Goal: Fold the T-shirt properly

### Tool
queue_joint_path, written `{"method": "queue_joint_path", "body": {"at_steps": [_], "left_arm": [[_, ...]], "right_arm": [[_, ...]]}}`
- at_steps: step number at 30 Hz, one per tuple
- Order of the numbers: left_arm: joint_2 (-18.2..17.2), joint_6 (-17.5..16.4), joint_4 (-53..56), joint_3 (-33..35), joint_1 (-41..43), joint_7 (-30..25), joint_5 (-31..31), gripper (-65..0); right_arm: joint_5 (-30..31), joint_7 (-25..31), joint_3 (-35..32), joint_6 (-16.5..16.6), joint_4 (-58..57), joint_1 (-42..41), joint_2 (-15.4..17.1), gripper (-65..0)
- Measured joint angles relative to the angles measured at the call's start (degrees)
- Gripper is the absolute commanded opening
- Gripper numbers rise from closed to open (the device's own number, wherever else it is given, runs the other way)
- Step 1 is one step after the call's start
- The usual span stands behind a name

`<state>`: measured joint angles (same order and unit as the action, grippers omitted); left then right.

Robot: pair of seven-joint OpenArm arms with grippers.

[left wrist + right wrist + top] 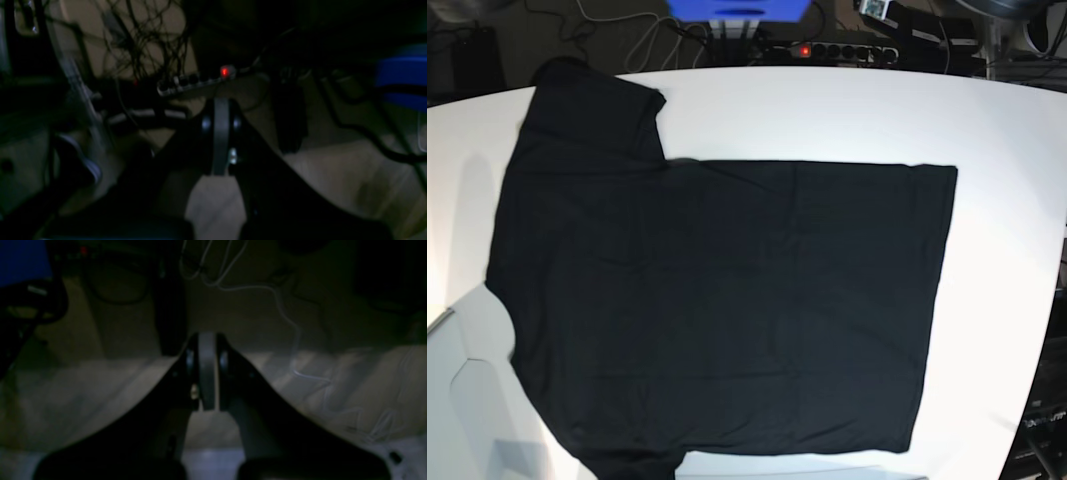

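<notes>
Your left pincer [221,133] is pressed together on nothing, and that wrist view looks past it at a dim floor, a power strip [196,81] with a red light, tangled cables and something blue [402,80] at the right edge. No cloth in this view, so that arm hangs clear of the work.

Over to the right wrist: your right pincer [206,373] is together too, nothing between its pads, pointing at a murky pale surface with a thin white cable [293,336] trailing across. Again, no shirt.

Now the base view, and here's your job. The T-shirt [727,300] lies spread flat on the white worktop [1007,130], neck end toward the view's left, hem toward the right, one sleeve reaching the far-left corner, the other running off the bottom edge. Neither pincer shows here.

By my read, nothing is folded yet: the shirt is laid out smooth, no crease, no doubled layer. Every fold is ahead of you, starting with bringing both arms in to a sleeve or edge.
</notes>
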<state>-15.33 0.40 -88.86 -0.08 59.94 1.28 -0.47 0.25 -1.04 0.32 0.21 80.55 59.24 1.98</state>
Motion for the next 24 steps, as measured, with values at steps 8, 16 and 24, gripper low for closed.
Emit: {"method": "queue_joint_path", "body": {"at_steps": [8, 16, 24], "left_arm": [[0.31, -0.37, -20.87, -9.03, 6.54, 0.11, -0.09, -65.0], [5.09, -0.81, -22.99, -16.2, -2.47, 0.39, -0.07, -62.2], [7.85, -0.7, -22.82, -19.85, -10.62, 0.9, -5.95, -30.1]], "right_arm": [[-0.04, -0.39, 0.15, -0.02, 23.5, 12.44, 4.79, -65.0], [0.07, -0.94, 5.31, 0.02, 34.18, 9.86, 5.9, -65.0], [0.09, -0.81, 10.73, 0.02, 34.86, 2.36, 3.34, -51.5]]}}
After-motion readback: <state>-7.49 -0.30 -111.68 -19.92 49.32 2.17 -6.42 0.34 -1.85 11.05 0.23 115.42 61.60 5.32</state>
